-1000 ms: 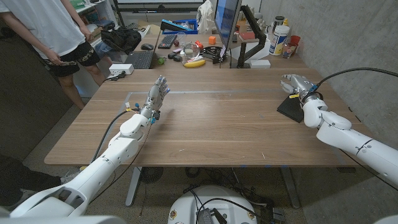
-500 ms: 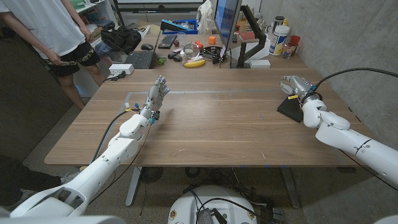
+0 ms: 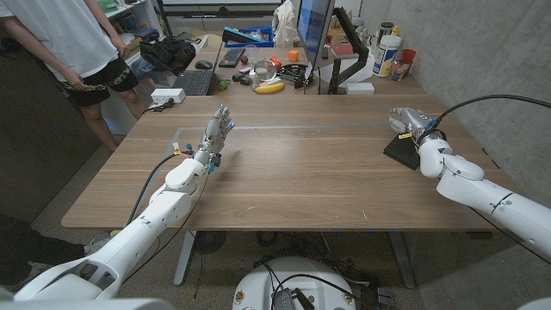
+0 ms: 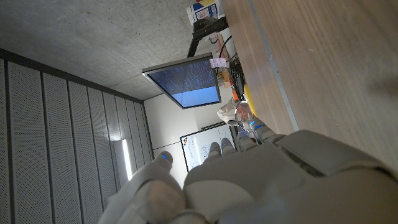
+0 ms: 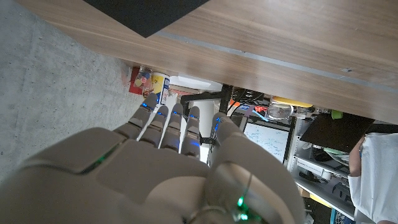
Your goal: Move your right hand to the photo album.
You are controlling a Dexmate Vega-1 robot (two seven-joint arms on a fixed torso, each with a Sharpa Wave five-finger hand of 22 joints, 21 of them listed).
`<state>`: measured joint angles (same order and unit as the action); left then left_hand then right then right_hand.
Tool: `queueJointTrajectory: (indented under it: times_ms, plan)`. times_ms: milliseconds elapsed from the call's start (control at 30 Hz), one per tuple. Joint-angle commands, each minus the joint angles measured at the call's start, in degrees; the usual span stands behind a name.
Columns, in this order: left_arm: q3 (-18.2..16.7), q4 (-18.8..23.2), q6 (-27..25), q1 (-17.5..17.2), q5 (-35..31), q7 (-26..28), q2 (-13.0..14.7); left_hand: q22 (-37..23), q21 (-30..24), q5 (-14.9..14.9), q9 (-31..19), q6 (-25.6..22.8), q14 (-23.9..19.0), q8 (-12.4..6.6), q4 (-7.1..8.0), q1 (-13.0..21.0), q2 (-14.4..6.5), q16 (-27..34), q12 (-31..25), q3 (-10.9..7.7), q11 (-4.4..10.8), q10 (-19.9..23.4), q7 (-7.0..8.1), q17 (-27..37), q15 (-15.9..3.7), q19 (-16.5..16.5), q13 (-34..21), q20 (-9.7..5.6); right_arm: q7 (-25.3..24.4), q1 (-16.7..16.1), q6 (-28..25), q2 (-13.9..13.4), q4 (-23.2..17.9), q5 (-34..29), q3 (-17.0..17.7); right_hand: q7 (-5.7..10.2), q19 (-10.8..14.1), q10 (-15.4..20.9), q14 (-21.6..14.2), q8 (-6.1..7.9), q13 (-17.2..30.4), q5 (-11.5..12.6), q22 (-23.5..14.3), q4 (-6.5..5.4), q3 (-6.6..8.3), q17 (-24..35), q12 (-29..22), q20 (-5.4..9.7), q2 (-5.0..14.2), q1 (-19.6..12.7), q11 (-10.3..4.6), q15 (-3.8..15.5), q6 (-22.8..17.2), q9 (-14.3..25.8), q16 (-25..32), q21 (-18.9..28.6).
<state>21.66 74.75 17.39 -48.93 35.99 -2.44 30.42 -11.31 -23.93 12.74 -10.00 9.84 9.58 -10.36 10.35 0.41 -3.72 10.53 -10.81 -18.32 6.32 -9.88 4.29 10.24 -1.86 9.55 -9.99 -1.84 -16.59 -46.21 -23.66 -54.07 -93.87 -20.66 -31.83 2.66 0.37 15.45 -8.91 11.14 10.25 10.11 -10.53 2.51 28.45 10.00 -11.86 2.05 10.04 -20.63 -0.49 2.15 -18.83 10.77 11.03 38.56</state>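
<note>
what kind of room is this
Probably an office or robotics lab: a monitor, a keyboard and a laptop crowd the far edge of the wooden table, against a bare concrete wall.

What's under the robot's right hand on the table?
The right hand is over the far end of a flat black photo album lying on the wooden table. The hand and wrist cover part of the album, but the hand is above it, not touching it.
</note>
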Motion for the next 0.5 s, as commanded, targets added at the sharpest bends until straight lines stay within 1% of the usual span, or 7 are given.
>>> queueJointTrajectory:
  times_ms: [33, 300, 367, 400, 500]
  plan:
    - [0.1, 0.2, -0.3, -0.1, -0.1, 0.3, 0.1, -0.2, 0.0, 0.4, -0.2, 3.4, 4.4, -0.32, 0.08, 0.3, -5.1, 0.2, -0.4, 0.26, -0.02, -0.8, 0.08, 0.2, -3.11, 5.1, -0.2, -4.58, 1.0, 0.6, -0.4, -0.1, 0.5, -0.3, -0.8, 0.20, 0.4, 0.2, -0.5, -0.11, 0.2, 0.5, -0.1, -0.02, -0.36, 0.2, -0.1, 2.97, -0.02, -0.6, -0.04, 0.67, -0.3, 0.2, 0.2, -0.1]
    - [0.0, 0.0, -0.3, 0.0, 0.0, 0.1, 0.0, -0.2, 0.0, 0.4, -0.2, 3.4, 4.4, -0.32, 0.09, 0.3, -5.1, 0.3, -0.4, 0.29, 0.03, -0.8, 0.09, 0.2, -3.16, 5.1, -0.2, -4.57, 1.7, 1.0, -1.0, 0.0, 0.8, -0.7, -1.4, 0.24, 0.5, 0.2, -0.6, -0.14, 0.2, 0.5, -0.1, -0.03, -0.48, 0.2, -0.1, 2.94, 0.02, -0.7, -0.21, 0.73, -0.2, 0.2, 0.2, -0.1]
    - [0.0, -0.1, -0.3, 0.0, 0.0, 0.0, 0.1, -0.2, 0.0, 0.4, -0.2, 3.4, 4.4, -0.32, 0.09, 0.3, -5.1, 0.2, -0.4, 0.30, -0.04, -0.8, 0.13, 0.2, -3.17, 5.1, -0.2, -4.57, 1.8, 1.0, -1.0, 0.0, 0.8, -0.7, -1.5, 0.26, 0.5, 0.2, -0.6, -0.16, 0.2, 0.5, -0.1, -0.03, -0.52, 0.2, -0.1, 2.93, 0.03, -0.7, -0.12, 0.83, -0.2, 0.2, 0.2, -0.1]
    - [0.0, -0.2, -0.3, 0.1, 0.0, 0.0, 0.1, -0.2, 0.0, 0.4, -0.2, 3.4, 4.4, -0.32, 0.09, 0.3, -5.1, 0.2, -0.4, 0.30, -0.04, -0.8, 0.11, 0.2, -3.13, 5.1, -0.2, -4.58, 1.8, 1.1, -1.2, 0.0, 0.8, -0.8, -1.5, 0.22, 0.5, 0.3, -0.6, -0.15, 0.2, 0.5, -0.1, -0.03, -0.56, 0.2, -0.1, 2.92, 0.04, -0.7, 0.16, 0.78, -0.2, 0.2, 0.2, -0.2]
    - [0.0, -0.3, -0.3, 0.1, 0.1, -0.2, 0.1, -0.2, 0.1, 0.4, -0.2, 3.4, 4.4, -0.31, 0.09, 0.3, -5.2, 0.2, -0.4, 0.32, 0.04, -0.8, 0.11, 0.2, -3.13, 5.1, -0.2, -4.56, 2.0, 1.2, -1.5, 0.1, 0.7, -1.0, -1.8, 0.24, 0.6, 0.2, -0.7, -0.16, 0.2, 0.5, -0.1, -0.03, -0.60, 0.2, -0.1, 2.90, 0.05, -0.8, 0.00, 0.74, -0.2, 0.2, 0.2, -0.2]
